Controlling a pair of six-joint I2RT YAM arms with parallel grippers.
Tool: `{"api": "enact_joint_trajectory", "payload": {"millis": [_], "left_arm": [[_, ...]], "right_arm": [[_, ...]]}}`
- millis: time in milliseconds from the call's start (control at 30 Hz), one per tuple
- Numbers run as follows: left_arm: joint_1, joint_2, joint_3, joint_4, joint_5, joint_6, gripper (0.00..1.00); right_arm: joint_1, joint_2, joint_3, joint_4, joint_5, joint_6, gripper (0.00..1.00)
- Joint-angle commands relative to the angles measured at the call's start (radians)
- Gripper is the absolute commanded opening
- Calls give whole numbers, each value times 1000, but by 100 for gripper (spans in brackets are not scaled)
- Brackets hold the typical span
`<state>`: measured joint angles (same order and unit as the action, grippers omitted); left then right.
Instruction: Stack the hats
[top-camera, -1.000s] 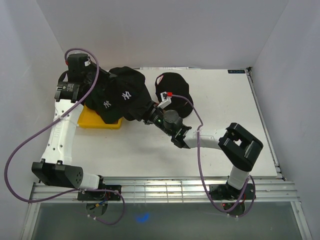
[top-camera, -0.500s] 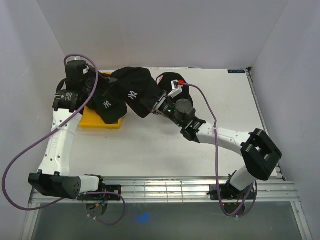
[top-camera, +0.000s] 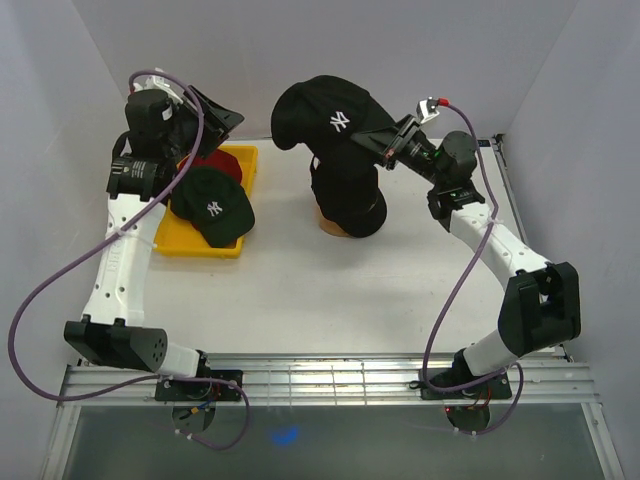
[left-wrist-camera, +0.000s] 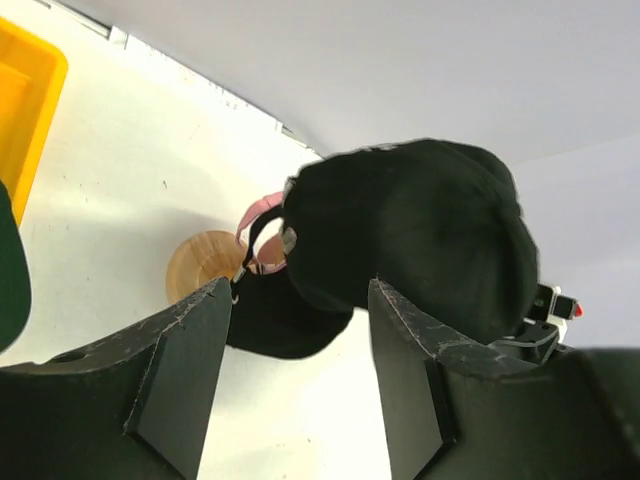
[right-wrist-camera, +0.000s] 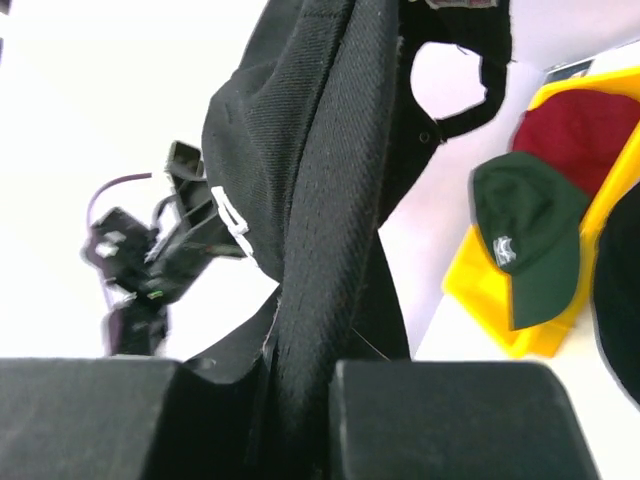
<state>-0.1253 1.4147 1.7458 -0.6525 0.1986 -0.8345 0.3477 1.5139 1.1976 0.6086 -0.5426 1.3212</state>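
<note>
Four caps show: two black, one green, one red. Your right gripper (top-camera: 388, 138) has its jaws clamped on the fabric edge of a black cap (top-camera: 325, 115) with a white logo, which hangs limp and folded beyond the fingertips. Under that one, the second black cap (top-camera: 350, 190) sits on one round wooden stand (top-camera: 335, 228). Your left gripper (top-camera: 215, 118) has its jaws apart with nothing between them. Beneath them, the green cap (top-camera: 212, 205) and red cap (top-camera: 210, 163) lie in one yellow plastic tray (top-camera: 195, 246).
</note>
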Motion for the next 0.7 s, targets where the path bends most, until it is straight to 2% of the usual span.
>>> {"api": "enact_joint_trajectory", "payload": {"millis": [0,133,333,500,667], "left_arm": [[6,50,41,34,8,48,68],[7,121,58,47,65,60,69],[7,217,-17,155,173,11,69],[7,337,52,204,278,-14,69],[6,426,101,237,341,-28,69]], "right_arm": [[-58,0,-27,232,-164,229,8],[-111,22,-70,391,-175,352,8],[-122,91,-89,575,-163,472,8],[-138,77,-131,560,-158,437,8],[-174,89,-205,638,-163,447,8]]}}
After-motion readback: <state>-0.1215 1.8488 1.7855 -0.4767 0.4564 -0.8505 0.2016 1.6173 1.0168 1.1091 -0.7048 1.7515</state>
